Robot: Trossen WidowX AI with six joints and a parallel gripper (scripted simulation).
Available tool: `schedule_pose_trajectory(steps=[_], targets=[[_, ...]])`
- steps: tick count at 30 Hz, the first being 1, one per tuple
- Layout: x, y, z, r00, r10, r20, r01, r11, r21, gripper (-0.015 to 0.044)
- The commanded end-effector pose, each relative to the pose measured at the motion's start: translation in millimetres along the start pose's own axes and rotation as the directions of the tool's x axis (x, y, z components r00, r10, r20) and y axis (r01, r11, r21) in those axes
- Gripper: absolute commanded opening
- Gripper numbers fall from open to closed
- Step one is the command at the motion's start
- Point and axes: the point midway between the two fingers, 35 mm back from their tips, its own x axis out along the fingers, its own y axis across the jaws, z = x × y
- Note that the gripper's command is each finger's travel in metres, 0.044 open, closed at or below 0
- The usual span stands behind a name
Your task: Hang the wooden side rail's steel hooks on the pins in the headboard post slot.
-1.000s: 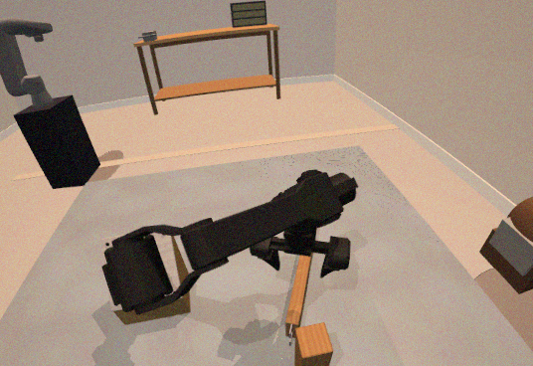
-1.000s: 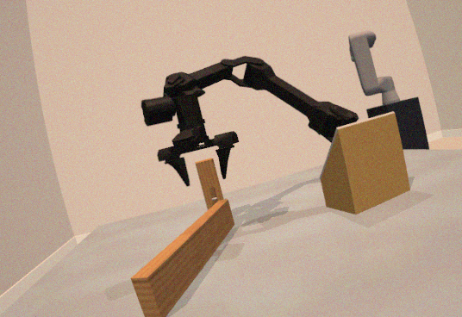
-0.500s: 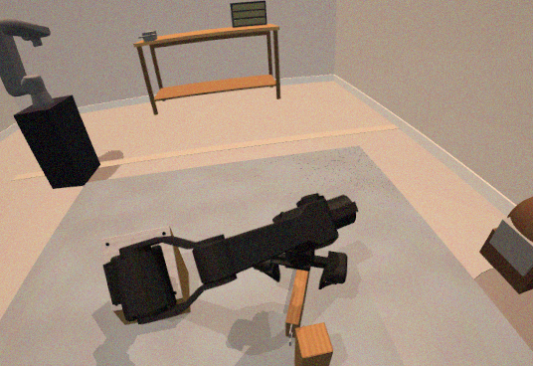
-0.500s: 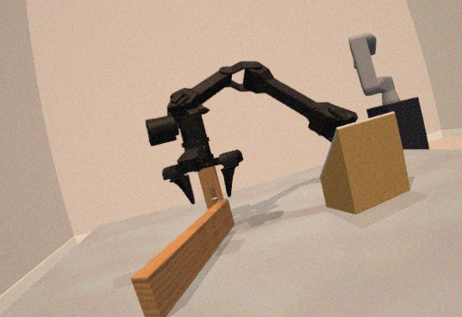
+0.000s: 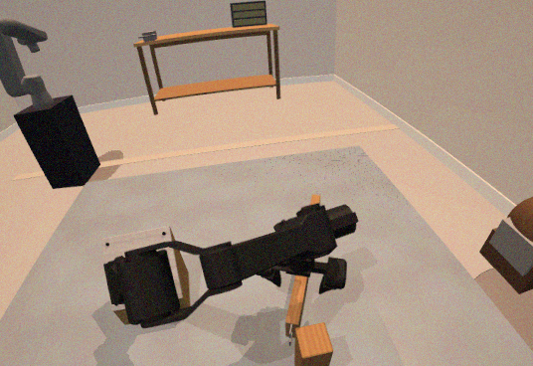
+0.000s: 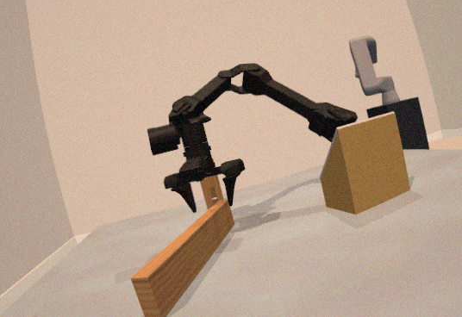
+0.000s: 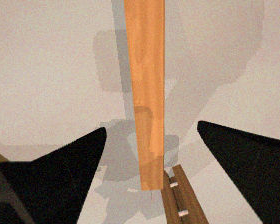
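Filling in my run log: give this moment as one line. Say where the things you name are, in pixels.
pincer (image 5: 299, 284) (image 6: 212, 208) (image 7: 151, 128): open, empty | rail (image 5: 297, 300) (image 6: 185, 244) (image 7: 148, 95): on table, unhung | post (image 5: 314, 340) (image 6: 211, 191) (image 7: 190, 200): upright

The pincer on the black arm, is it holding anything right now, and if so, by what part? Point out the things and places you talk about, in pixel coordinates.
Nothing is held. The pincer (image 5: 300, 284) (image 6: 212, 208) (image 7: 151, 128) is open, with the wooden rail (image 5: 297, 299) (image 6: 185, 246) (image 7: 148, 85) ungripped below it.

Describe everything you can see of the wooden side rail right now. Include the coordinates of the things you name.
The side rail (image 5: 296, 300) (image 6: 185, 246) (image 7: 150, 90) is a long, straight, orange-brown bar with visible wood grain and squared edges. It lies on the table, standing on its narrow edge. Thin steel hooks (image 5: 290, 336) project from the end near the headboard post (image 5: 314, 341) (image 6: 211, 190) (image 7: 187, 197), not seated on its pins. The open hand (image 6: 212, 208) (image 7: 151, 128) is above the rail, not gripping it.
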Motion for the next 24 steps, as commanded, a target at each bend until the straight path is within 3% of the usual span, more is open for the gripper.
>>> schedule_pose_trajectory(steps=[1,24], targets=[[9,1,0,1.000,0.001,-0.004,-0.001,1.000,-0.007,0.0440],[45,1,-2,1.000,0.000,-0.007,0.000,1.000,-0.007,0.0440]])
